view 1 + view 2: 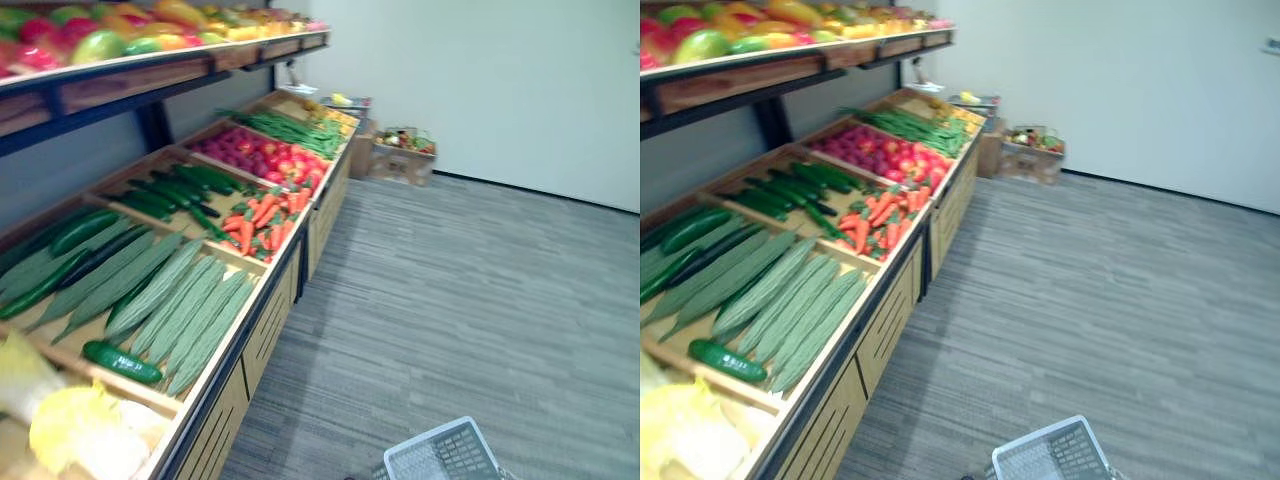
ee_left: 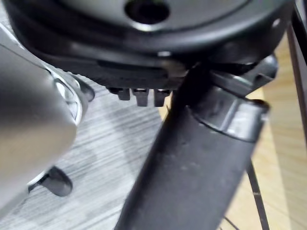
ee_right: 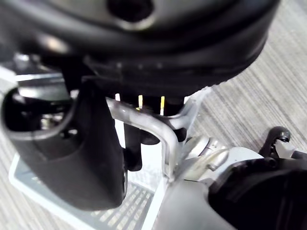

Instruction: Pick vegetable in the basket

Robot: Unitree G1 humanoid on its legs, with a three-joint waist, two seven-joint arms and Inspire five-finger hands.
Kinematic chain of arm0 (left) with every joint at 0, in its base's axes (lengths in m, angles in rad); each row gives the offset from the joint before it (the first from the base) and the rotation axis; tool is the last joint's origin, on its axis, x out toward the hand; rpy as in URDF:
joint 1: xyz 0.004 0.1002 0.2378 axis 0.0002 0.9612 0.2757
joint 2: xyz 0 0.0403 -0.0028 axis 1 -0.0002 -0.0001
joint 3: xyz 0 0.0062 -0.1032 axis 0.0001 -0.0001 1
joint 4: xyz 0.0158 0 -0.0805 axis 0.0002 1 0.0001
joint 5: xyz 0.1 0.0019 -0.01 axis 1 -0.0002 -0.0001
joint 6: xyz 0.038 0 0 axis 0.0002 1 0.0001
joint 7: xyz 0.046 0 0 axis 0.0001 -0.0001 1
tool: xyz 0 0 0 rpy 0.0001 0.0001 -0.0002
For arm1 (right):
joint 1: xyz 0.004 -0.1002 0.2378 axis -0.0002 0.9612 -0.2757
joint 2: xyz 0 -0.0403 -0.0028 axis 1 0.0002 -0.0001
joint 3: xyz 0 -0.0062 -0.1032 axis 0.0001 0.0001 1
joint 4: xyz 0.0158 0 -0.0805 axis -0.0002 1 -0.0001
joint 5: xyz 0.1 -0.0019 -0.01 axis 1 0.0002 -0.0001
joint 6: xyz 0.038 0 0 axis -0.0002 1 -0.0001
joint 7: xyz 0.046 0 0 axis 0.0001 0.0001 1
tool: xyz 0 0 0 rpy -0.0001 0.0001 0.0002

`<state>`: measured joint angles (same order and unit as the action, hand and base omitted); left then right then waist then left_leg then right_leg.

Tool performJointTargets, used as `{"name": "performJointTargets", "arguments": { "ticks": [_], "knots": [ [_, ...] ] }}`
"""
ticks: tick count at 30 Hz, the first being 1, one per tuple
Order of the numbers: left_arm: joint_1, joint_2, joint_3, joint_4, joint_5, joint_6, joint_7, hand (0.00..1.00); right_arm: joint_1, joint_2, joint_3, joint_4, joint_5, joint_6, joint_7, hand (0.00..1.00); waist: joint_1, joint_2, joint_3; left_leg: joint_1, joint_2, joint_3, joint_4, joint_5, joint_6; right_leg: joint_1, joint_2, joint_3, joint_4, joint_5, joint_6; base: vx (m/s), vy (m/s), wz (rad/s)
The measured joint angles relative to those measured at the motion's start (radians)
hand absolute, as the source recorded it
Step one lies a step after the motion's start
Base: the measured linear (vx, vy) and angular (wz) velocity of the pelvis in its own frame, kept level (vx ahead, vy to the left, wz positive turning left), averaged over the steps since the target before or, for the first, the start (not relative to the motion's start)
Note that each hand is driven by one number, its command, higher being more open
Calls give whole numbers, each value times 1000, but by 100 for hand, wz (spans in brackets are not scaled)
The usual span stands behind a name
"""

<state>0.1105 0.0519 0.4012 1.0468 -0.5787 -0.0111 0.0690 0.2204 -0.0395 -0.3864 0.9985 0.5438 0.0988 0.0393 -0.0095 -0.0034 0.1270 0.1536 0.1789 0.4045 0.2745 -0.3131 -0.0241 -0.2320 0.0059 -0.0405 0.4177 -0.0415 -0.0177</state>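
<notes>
vegetables (image 1: 180,300) lie in the wooden stand (image 1: 262,342) on your left, well apart from the basket (image 1: 445,455). your right hand (image 3: 81,143) curls round its handle (image 3: 163,134) to carry it. left hand (image 2: 192,167): cannot tell.

One basket (image 1: 440,455), one produce stand (image 1: 265,335)

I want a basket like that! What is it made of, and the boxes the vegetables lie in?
The basket looks like pale grey plastic: thin moulded grid walls with a smooth, dull finish. The right hand grips its handle. The boxes look like light bare wood, by their tan plank edges, though laminate is possible.
</notes>
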Motion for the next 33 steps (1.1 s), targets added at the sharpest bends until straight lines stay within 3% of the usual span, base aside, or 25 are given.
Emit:
{"name": "performJointTargets", "arguments": {
  "ticks": [2,3,4,6,9,10,13,15,19,22,25,26,28,29,30,31,32,33],
  "knots": [
    [-2,20,0,-1,0,2,-11,100,9,-1,-54,51,11,11,-6,0,-7,-5,-1,27,3,5,-12,10,-17,1,-82,-57,222,-93,6,118,-18,10],
    [10,31,7,-1,0,3,-13,100,11,-2,-66,81,15,7,-13,0,-5,-20,-3,38,-2,17,-9,14,-25,11,-114,-73,234,-100,29,231,-91,-51],
    [15,43,13,18,0,9,-9,100,9,-10,-63,94,6,5,-15,0,-4,-32,-6,38,-4,28,-14,25,-26,13,-94,-100,202,-104,26,190,-104,-78],
    [29,40,10,51,-1,26,-9,100,-1,-37,-53,108,0,6,-5,0,1,-15,-11,34,8,40,-34,60,-14,54,-60,-104,73,-98,18,110,-120,-98],
    [41,10,-13,60,-7,34,-9,100,-10,-48,-27,125,-37,14,-5,0,2,-21,-9,37,10,60,-61,95,-37,118,-24,-103,-134,-93,11,17,-113,-68],
    [39,5,-31,62,-12,31,-9,100,-13,-50,-22,129,-41,19,-5,0,1,-13,-8,35,26,58,-67,110,-49,146,4,-92,-217,-44,4,-23,-121,-37],
    [38,21,-58,53,-6,18,-13,100,-11,-43,-2,134,-41,28,-4,0,2,-34,-20,-1,24,49,-71,161,-56,203,19,-81,-423,74,-1,-79,-122,-14],
    [36,24,-79,44,-1,12,-13,100,-23,-51,31,132,-41,28,-4,0,3,-36,-21,-31,24,48,-84,161,-57,207,28,-76,-515,132,0,-135,-79,-6],
    [20,31,-121,44,-2,12,-7,100,-53,-63,64,116,-31,47,3,0,4,-36,-7,-39,23,25,-136,160,-61,179,39,-80,-523,154,1,-173,-53,5],
    [14,31,-122,46,1,12,-11,100,-53,-68,65,107,11,55,10,0,5,-31,-5,-33,28,-15,-180,140,-105,176,48,-106,-523,161,3,-168,10,21],
    [12,35,-120,52,32,6,-11,100,-42,-74,82,106,50,56,24,0,5,-27,-2,-35,32,-10,-152,119,-112,184,45,-101,-520,169,4,-120,23,-8],
    [12,32,-119,59,31,-1,-11,100,-39,-79,86,105,50,56,35,0,5,-17,0,-38,47,2,-119,97,-116,184,57,-93,-510,168,2,-49,-21,-35],
    [19,20,-117,74,34,-2,-11,100,-30,-90,96,95,49,58,45,0,2,15,9,-35,87,24,-42,75,-134,172,82,-83,-454,140,-33,0,-2,-41],
    [23,32,-95,80,39,-3,-15,100,-29,-85,97,99,49,59,45,0,-3,10,13,-96,104,-22,127,76,-106,154,78,-61,-404,111,-44,7,-7,-57],
    [24,38,-76,78,38,-8,-27,100,-31,-89,97,99,47,67,49,0,7,-23,17,-197,75,-161,285,67,-53,147,58,-14,-376,99,-46,5,-12,-78],
    [31,35,-76,77,38,-12,-31,100,-36,-101,99,101,45,71,52,0,19,-28,22,-209,37,-225,275,41,-61,147,51,22,-372,98,-44,-5,-31,-126],
    [44,23,-76,78,38,-15,-38,100,-51,-123,102,106,34,73,63,0,28,-14,35,-210,-14,-287,205,22,-71,157,49,74,-373,98,-42,33,12,-111],
    [51,15,-78,79,38,-15,-40,100,-50,-136,102,105,22,72,69,0,24,-2,35,-210,-28,-310,159,23,-71,166,51,84,-382,101,-38,59,53,-113]
  ]
}}
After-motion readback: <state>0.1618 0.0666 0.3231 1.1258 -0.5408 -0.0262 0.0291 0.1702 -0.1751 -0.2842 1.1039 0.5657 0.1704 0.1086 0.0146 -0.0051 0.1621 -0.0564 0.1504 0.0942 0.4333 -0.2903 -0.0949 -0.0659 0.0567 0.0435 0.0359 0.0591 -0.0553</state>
